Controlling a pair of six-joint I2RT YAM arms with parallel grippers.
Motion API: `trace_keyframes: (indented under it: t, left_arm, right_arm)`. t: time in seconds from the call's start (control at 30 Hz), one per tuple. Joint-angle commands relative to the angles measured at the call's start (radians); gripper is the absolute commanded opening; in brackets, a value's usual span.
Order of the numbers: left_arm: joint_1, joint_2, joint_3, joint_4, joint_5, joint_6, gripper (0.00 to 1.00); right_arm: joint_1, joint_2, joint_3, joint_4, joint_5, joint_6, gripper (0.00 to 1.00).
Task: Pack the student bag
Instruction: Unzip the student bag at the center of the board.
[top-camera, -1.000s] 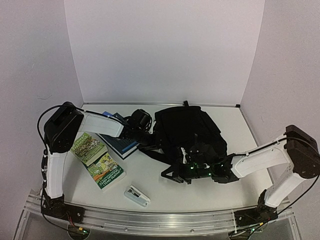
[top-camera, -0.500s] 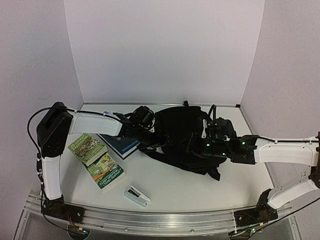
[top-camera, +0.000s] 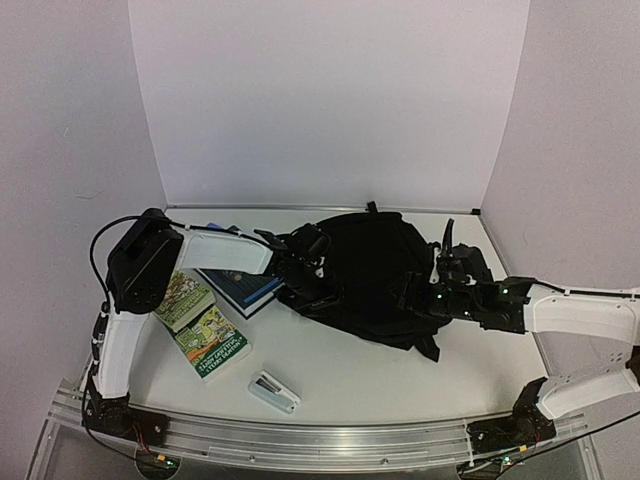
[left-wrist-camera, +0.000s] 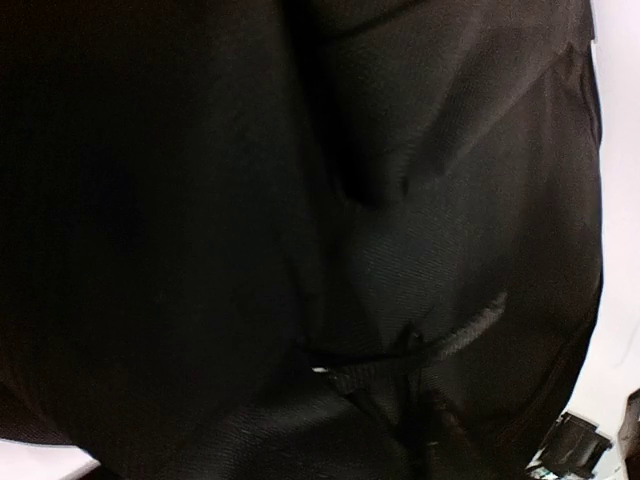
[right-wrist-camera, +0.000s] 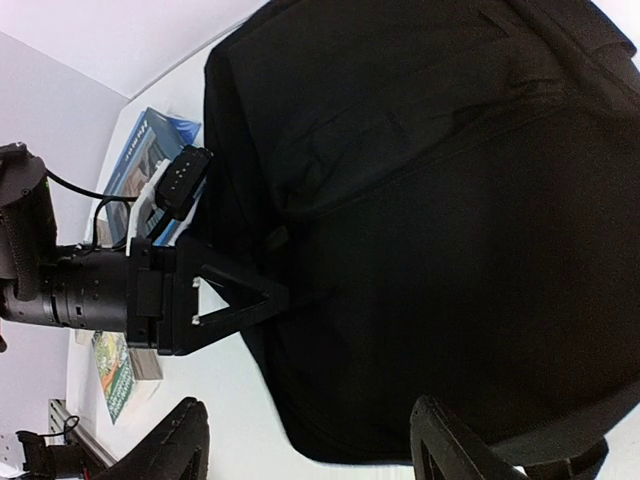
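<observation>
— Location and orientation of the student bag?

— The student bag (top-camera: 375, 270) lay flat on the white table (top-camera: 340, 375), right of centre and toward the back wall. Its carry loop (top-camera: 371, 207) pointed at the back wall, and a loose strap (top-camera: 430, 348) trailed off the near right corner. The long axis therefore ran roughly far to near, with the near end skewed rightward.

— Left gripper?

— The left gripper (top-camera: 308, 262) was pressed against the bag's left edge. Its own camera recorded mostly black fabric. From the right wrist view one black finger (right-wrist-camera: 235, 295) met the fabric edge side-on. I could not tell whether it was pinching the cloth.

— Right gripper?

— The right gripper (right-wrist-camera: 308, 425) was over the bag's right side with its fingers (right-wrist-camera: 180, 445) spread wide apart and nothing between them.

— Other items noted?

— A blue book (top-camera: 238, 285) lay just left of the bag, beneath the left arm. Two green paperbacks (top-camera: 178, 298) (top-camera: 213, 342) lay further left, one behind the other. A small white-and-grey object (top-camera: 273, 390) lay near the front edge, well apart from the bag.
</observation>
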Motion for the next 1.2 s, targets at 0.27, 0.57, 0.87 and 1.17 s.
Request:
trace_keyframes:
  t: [0.27,0.57,0.87,1.17]
  left_arm:
    - [-0.039,-0.196,-0.284,0.176,0.109,0.309,0.04]
    - [-0.035,-0.247,-0.339,0.19,0.137,0.586,0.0]
    - [0.039,-0.144,-0.247,0.387,0.22,0.574,0.05]
    - [0.056,-0.166,-0.271,0.366,0.135,0.527,0.25]
  right_arm:
    - [-0.002,0.094,0.045,-0.007,-0.092,-0.139,0.72]
    - [0.034,0.231,0.024,-0.001,-0.26,-0.171,0.66]
    - [0.266,0.292,-0.063,0.282,-0.361,0.079,0.58]
    - [0.36,0.412,0.059,0.372,-0.226,0.144,0.56]
